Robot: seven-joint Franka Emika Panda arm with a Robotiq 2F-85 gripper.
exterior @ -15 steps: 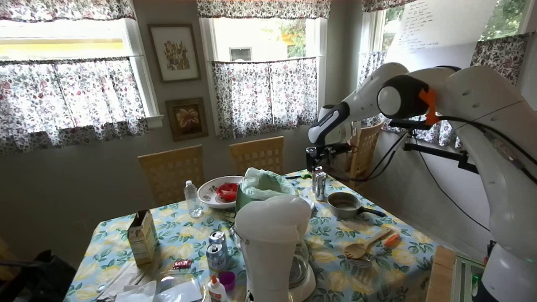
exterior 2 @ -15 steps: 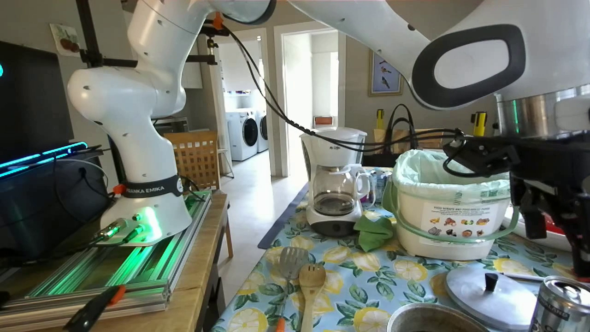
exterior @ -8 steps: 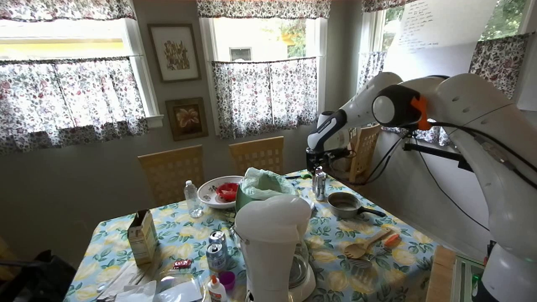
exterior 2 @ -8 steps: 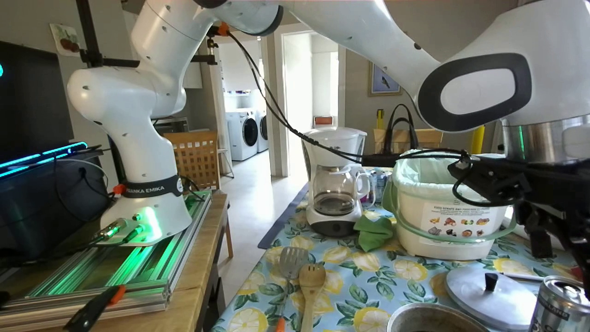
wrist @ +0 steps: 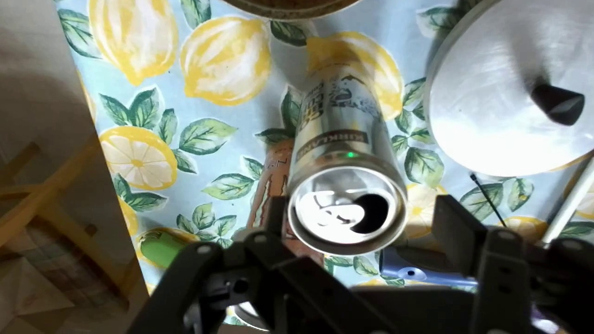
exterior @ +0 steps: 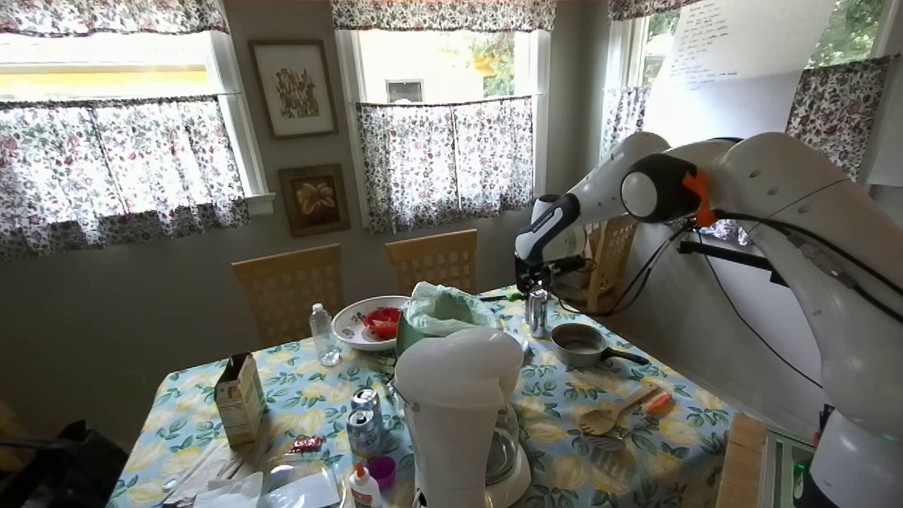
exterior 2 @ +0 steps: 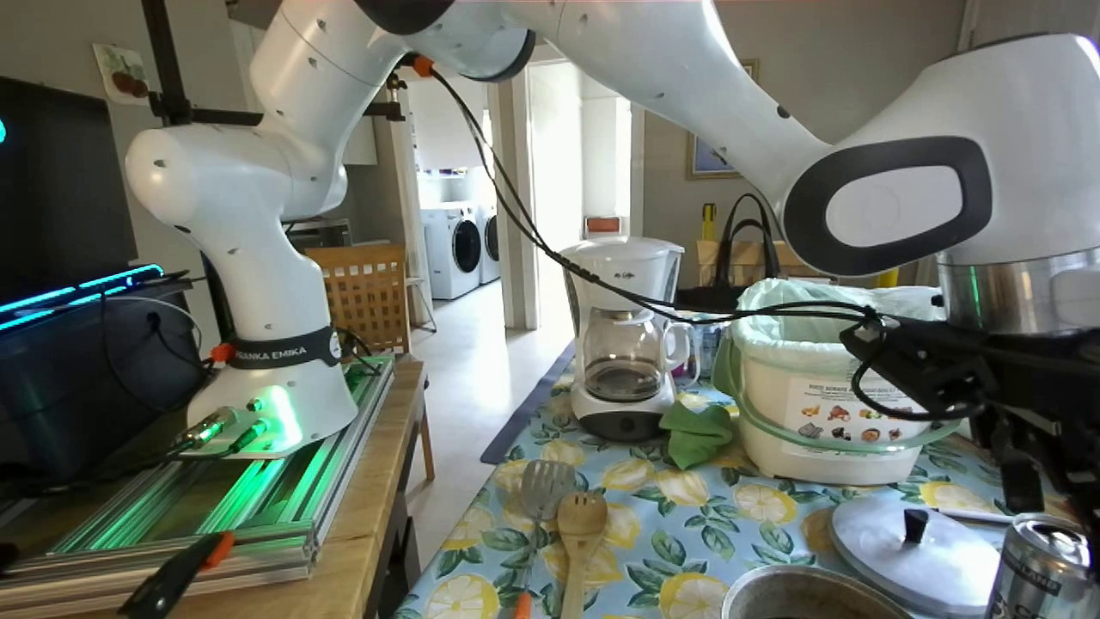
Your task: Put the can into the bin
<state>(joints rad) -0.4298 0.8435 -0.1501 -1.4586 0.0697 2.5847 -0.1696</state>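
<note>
A silver can [wrist: 341,130] stands upright on the lemon tablecloth, its opened top facing the wrist camera. It also shows in both exterior views [exterior: 538,314] [exterior 2: 1035,572]. My gripper [wrist: 362,211] is open at the can's top. In the wrist view, the left finger is close beside the rim, with a wider gap on the right; I cannot tell whether the left finger touches. The gripper also shows in an exterior view [exterior 2: 1057,507]. A reddish-brown can [wrist: 274,181] is beside the silver can, partly behind the left finger. The white bin [exterior 2: 834,421] has a green liner [exterior: 451,310].
A pot lid [wrist: 501,139] and a pan [exterior: 578,346] are near the can. A blue object [wrist: 417,269] lies under the right finger. The coffee maker [exterior 2: 627,344], spatula [exterior 2: 546,494] and wooden fork [exterior 2: 582,524] are farther off. Other cans [exterior: 363,430] stand beside the coffee maker.
The arm has lowered, bringing the gripper down to the silver can's top. In an exterior view, the gripper covers more of the space above the can. The can and bin have not moved.
</note>
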